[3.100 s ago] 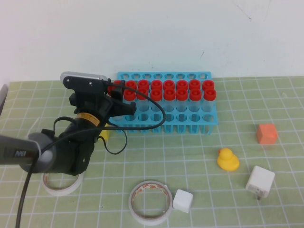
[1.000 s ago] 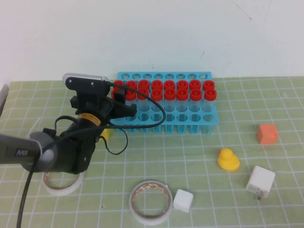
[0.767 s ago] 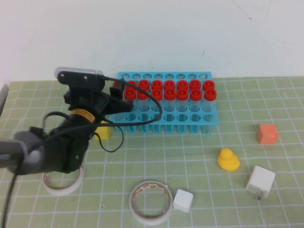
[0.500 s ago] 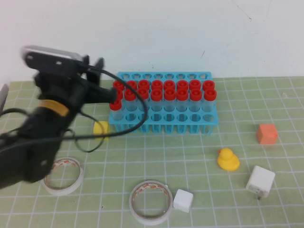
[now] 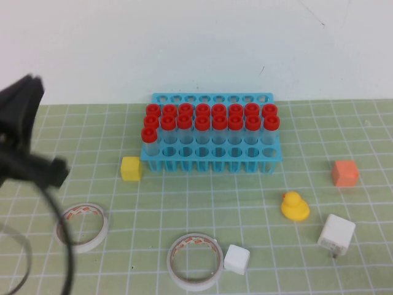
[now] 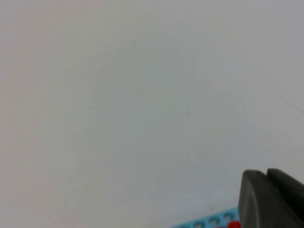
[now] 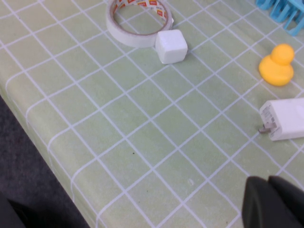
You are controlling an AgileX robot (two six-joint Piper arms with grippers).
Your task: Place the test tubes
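Note:
The blue rack (image 5: 209, 153) stands mid-table with two full rows of red-capped test tubes (image 5: 210, 117). One more tube (image 5: 149, 136) stands alone at the rack's left end, a row nearer me. My left arm (image 5: 24, 138) is a dark blur at the far left, well clear of the rack. In its wrist view the left gripper (image 6: 266, 174) is shut and empty, facing the white wall with a corner of the rack (image 6: 209, 222) below. The right gripper (image 7: 267, 179) is shut and empty, low over the green mat near the table's front edge.
A yellow cube (image 5: 131, 168) lies left of the rack. Two tape rolls (image 5: 81, 227) (image 5: 195, 260) and a white cube (image 5: 236, 259) lie in front. A yellow duck (image 5: 295, 206), a white charger (image 5: 336, 235) and an orange cube (image 5: 344, 173) sit to the right.
My left arm has swung back and to the left, away from the rack, and its fingers have shut. The tube it left stands at the rack's left end.

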